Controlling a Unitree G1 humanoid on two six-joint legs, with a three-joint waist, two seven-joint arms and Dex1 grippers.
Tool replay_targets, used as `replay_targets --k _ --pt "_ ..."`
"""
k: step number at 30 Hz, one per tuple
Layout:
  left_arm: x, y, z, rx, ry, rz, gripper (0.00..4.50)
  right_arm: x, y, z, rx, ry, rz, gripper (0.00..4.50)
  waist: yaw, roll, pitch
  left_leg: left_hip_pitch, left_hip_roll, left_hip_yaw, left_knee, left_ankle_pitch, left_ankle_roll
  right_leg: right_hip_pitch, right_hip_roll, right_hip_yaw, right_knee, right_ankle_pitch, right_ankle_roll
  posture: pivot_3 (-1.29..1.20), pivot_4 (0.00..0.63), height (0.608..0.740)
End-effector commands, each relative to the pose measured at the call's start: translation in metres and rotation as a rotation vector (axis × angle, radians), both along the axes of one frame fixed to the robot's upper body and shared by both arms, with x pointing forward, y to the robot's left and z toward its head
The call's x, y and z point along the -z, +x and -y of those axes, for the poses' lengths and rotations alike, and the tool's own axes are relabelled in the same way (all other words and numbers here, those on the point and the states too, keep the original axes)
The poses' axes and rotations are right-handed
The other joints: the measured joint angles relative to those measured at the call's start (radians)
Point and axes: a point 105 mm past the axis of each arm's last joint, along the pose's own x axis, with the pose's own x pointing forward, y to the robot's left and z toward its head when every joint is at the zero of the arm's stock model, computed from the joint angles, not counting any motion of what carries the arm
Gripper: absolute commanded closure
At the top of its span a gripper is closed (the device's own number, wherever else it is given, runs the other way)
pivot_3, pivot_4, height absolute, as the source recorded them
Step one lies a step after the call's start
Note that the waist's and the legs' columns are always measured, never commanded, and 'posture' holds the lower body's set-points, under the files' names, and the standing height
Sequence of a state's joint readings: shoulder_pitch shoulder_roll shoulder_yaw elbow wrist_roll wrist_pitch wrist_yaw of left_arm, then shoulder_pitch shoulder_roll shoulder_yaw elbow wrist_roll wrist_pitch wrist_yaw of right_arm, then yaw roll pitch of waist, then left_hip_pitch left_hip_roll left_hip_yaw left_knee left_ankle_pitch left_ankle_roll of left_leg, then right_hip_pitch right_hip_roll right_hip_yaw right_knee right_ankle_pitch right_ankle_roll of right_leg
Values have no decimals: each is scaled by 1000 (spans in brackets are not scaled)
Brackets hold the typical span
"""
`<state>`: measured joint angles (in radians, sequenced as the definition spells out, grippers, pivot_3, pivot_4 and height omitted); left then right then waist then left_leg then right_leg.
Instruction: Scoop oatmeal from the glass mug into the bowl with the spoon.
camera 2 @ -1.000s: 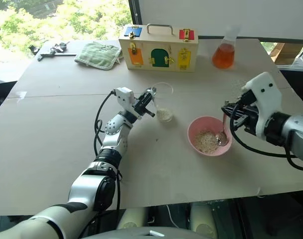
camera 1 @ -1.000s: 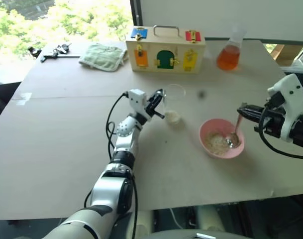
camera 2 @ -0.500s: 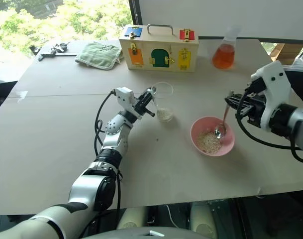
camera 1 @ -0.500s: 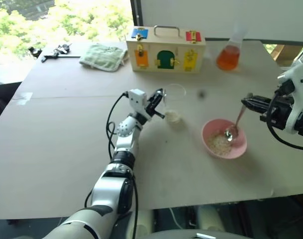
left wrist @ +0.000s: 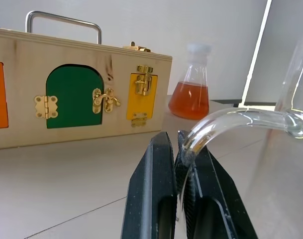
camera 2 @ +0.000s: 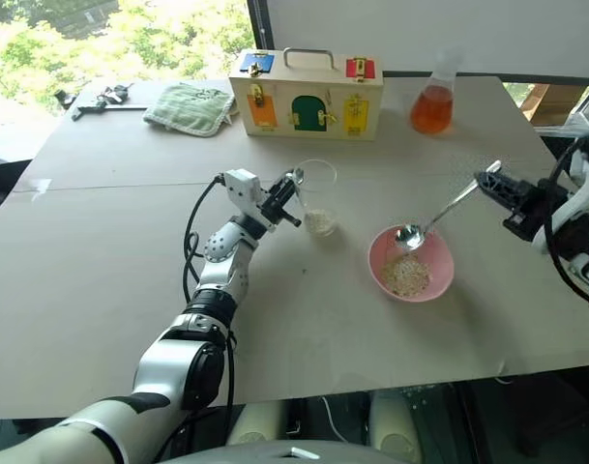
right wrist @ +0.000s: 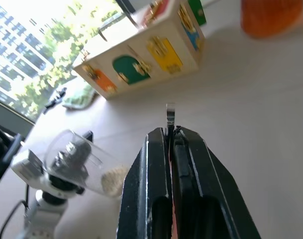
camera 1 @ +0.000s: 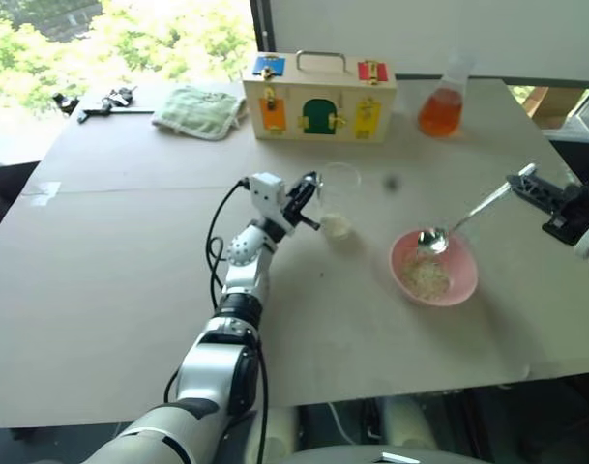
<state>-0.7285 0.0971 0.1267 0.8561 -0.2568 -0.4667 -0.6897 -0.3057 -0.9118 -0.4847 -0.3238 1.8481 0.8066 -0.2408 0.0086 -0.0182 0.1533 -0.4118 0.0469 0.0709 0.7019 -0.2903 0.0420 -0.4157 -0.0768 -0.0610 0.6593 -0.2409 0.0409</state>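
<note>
While spoon [camera 2: 439, 215] hangs over bowl [camera 2: 441, 280] | writing: seemingly none legible

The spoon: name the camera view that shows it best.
The right eye view: the whole spoon shows, from the right hand to its scoop over the bowl. The left eye view shows the same; the right wrist view shows just its handle end.
</note>
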Motion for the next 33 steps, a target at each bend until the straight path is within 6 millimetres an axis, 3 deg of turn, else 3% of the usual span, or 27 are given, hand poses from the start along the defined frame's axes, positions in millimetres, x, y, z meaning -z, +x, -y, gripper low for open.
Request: replay_targets --k 1,7,12,22,25,27,33 --pt "-13 -1 -1 -6 1 56 4454 -29 8 -20 -55 82 92 4500 1 0 0 0 0 0 0 0 0 0 1 0 0 0 0 0 150 740" --pt "-14 -1 -8 -29 5 66 4454 -46 31 -69 -187 95 148 4500 5 0 0 -2 0 1 0 2 -3 -2 0 0 -1 0 0 0 150 740" --pt "-14 -3 -19 -66 14 76 4454 -30 50 -101 -253 -14 137 4500 7 0 0 -4 0 1 0 1 -1 -2 -2 -2 -2 0 0 0 150 740" --pt "-9 -10 -37 -126 16 65 4454 -7 67 -146 -331 -181 176 4500 5 0 0 -3 0 1 0 1 -1 -2 -2 -2 -2 0 0 0 150 740" --pt "-8 -10 -41 -139 21 62 4500 -19 66 -147 -346 -144 227 3469 5 0 0 -4 0 1 0 1 -1 -1 -2 -3 -2 0 0 0 150 740" --pt "-7 -10 -44 -147 26 54 4500 -28 64 -138 -344 -101 247 2500 5 0 0 -4 0 1 0 1 -1 -2 -2 -3 -2 0 0 0 150 740" --pt "-3 -11 -48 -139 40 21 4500 -31 65 -94 -219 -36 254 2500 6 0 0 -3 0 1 0 1 -1 -1 -2 -3 -2 0 0 0 150 740"
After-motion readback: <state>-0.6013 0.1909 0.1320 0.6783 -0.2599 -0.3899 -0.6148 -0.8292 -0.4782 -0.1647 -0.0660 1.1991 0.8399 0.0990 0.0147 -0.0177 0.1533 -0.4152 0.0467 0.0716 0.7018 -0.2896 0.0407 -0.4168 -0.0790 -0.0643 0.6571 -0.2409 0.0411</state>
